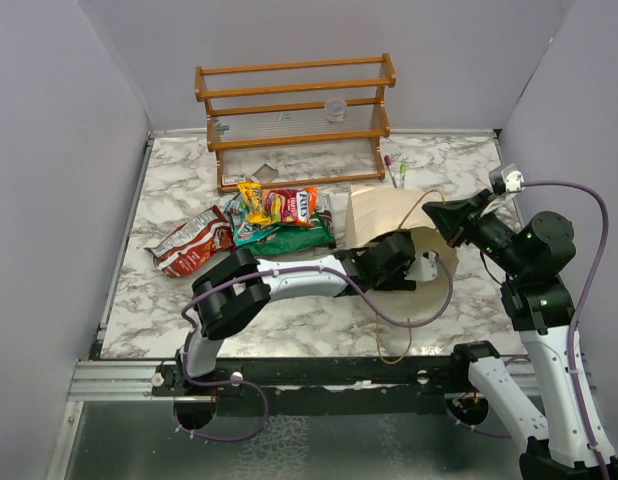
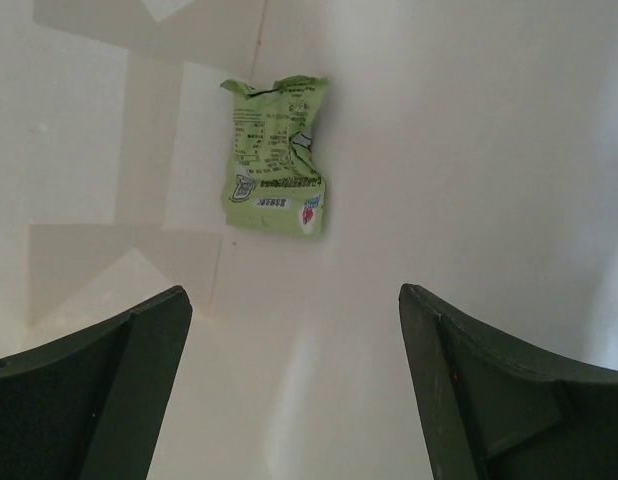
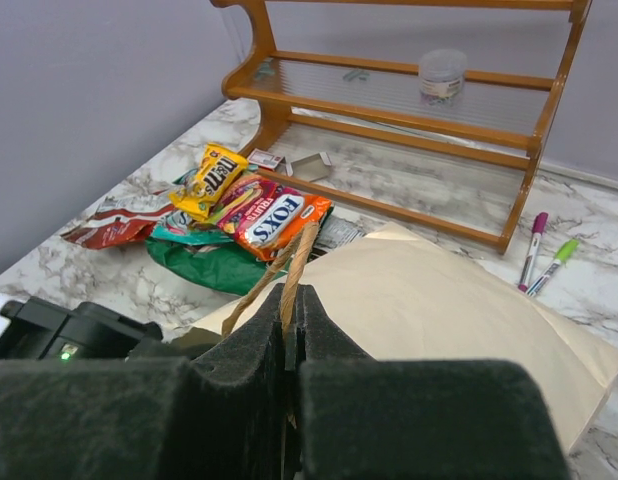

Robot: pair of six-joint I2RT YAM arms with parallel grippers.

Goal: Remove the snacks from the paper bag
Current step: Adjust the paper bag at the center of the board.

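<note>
Left wrist view: the light green snack [image 2: 274,155] lies inside the paper bag [image 2: 469,150], straight ahead of the left pincer [image 2: 294,295] and not touching it. That pincer's fingers are wide apart and empty. The right pincer [image 3: 292,300] is squeezed tight on the bag's handle [image 3: 301,248].

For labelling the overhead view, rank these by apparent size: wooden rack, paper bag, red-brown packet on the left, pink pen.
1. wooden rack
2. paper bag, partly hidden by the left arm, so its place below the rack is unsure
3. red-brown packet
4. pink pen
</note>
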